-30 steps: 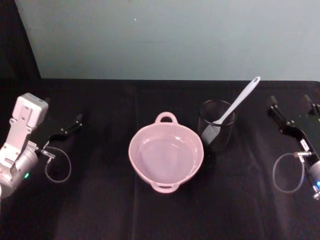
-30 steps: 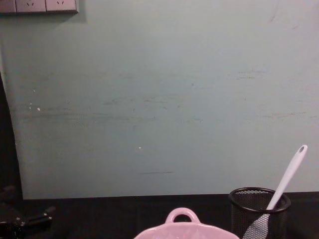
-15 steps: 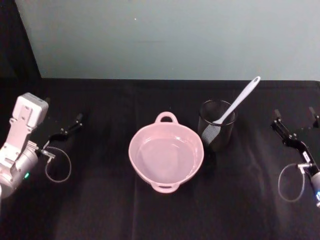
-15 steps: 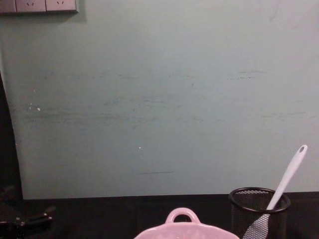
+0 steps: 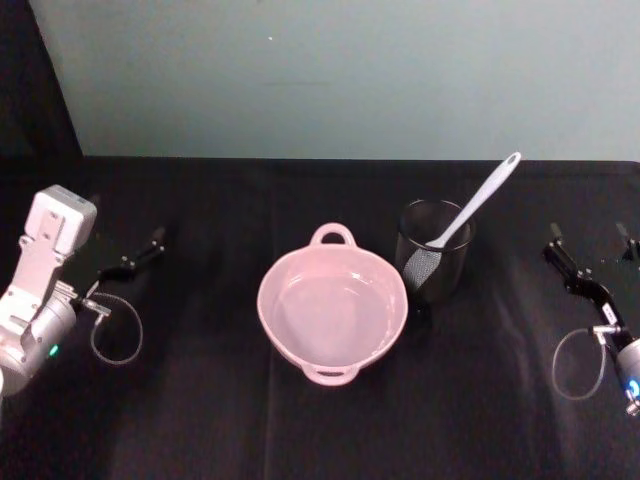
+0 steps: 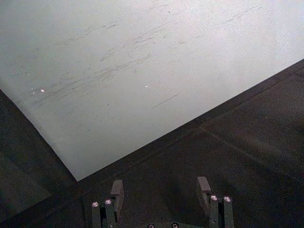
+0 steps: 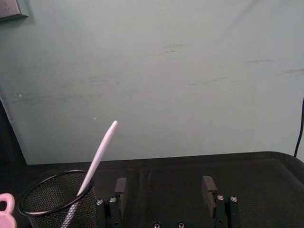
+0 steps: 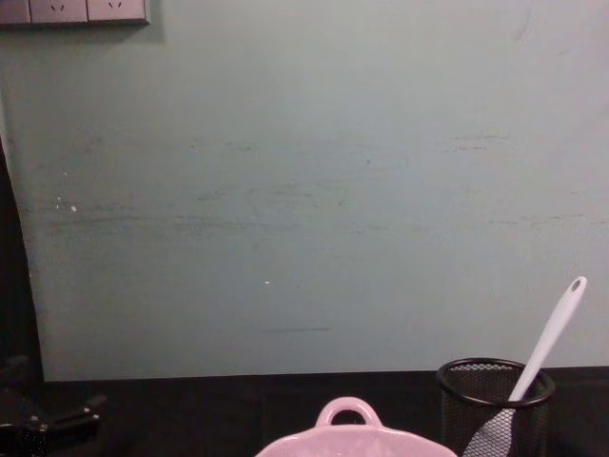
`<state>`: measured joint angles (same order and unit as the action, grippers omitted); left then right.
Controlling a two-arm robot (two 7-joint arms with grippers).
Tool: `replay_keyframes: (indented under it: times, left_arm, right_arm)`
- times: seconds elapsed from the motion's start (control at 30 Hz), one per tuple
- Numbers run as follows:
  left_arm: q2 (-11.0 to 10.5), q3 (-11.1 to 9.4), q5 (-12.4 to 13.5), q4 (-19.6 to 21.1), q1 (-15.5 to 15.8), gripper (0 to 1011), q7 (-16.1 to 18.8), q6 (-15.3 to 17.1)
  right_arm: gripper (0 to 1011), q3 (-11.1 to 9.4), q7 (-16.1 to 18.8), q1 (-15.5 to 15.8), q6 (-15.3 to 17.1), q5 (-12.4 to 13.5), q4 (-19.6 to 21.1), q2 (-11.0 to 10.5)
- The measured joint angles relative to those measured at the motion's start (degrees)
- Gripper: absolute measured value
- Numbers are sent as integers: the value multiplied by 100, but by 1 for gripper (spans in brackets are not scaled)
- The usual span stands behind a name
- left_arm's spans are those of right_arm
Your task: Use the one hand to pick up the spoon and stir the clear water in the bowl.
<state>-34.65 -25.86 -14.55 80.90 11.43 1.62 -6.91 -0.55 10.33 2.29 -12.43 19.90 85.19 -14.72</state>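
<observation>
Black table (image 5: pixel 300 430) carries pink bowl (image 5: pixel 332 315) beside mesh cup (image 5: pixel 433 260).

you have a black wire-mesh cup (image 5: pixel 434 262) standing upright near the middle of the black tablecloth (image 5: pixel 200 400). behind the cup, past the cloth's far edge, rises a pale green wall (image 8: pixel 304 190), scuffed with faint streaks. high on that wall, far left of the cup, sits a grey socket plate (image 8: pixel 74 11).

Empty left hand (image 6: pixel 161 187), jaws apart
</observation>
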Motion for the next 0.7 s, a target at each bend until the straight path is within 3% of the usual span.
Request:
replay_keyframes:
  times: [0.7]
  left_arm:
    - [0, 0, 0, 0, 0, 1011, 0, 0]
  right_arm:
    - [1003, 27, -6, 23, -52, -45, 36, -37]
